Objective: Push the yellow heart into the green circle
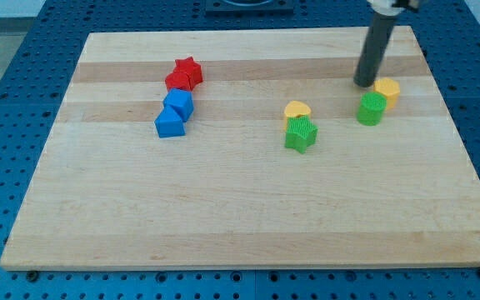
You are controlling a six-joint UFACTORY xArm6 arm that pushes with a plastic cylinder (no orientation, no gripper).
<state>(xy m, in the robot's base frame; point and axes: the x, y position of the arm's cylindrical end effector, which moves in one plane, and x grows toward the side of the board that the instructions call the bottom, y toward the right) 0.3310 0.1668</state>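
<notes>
the near edge of the pale wooden board [248,250] lies closest to the camera; the board rests on a blue perforated table [7,100].

nearest block: the green star-shaped plastic block [301,134], right of board centre. the yellow heart-shaped plastic block [297,110] sits at its 12 o'clock, touching or very nearly touching it.

at 3 o'clock from the yellow heart, near but apart, stands the green round plastic block [372,108]. a second yellow plastic block [387,90], shape unclear, sits at its 1 o'clock, touching or just beside it.

my tip [363,83], the lower end of the straight dark rod, stands at 11 o'clock from the green round block, just beside it, and at 9 o'clock from the second yellow block, just beside it. it is at roughly 2 o'clock from the yellow heart and clear of it. contact with either near block cannot be determined.

jaws: the arm carries none; the rod holds nothing.

left group, well apart from the others: a red star-shaped plastic block [189,70] with a red block [177,82] of unclear shape at its 7 o'clock, touching. at 6 o'clock of that, a blue block [178,103], then a blue triangular block [170,123] at its 7 o'clock, touching.
</notes>
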